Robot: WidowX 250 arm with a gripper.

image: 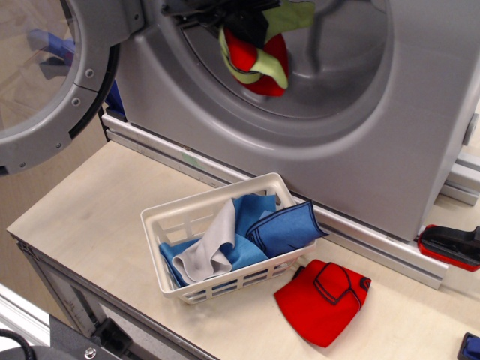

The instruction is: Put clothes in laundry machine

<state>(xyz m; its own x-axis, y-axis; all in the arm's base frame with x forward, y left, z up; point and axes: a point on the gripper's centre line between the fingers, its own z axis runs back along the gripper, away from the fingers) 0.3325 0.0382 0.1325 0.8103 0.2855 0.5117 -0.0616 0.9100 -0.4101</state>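
Note:
My black gripper is at the top of the frame, inside the drum opening of the silver-grey laundry machine. It is shut on a lime green garment tangled with a red one, which hang below it inside the drum. The porthole door stands open at the left. Below, a white slotted basket on the table holds blue, light blue and grey garments. Another red garment with dark stitching lies flat on the table right of the basket.
The wooden table ends at a front edge along the lower left. A metal rail runs under the machine. A red and black object lies at the right edge. A black cable shows at the bottom left.

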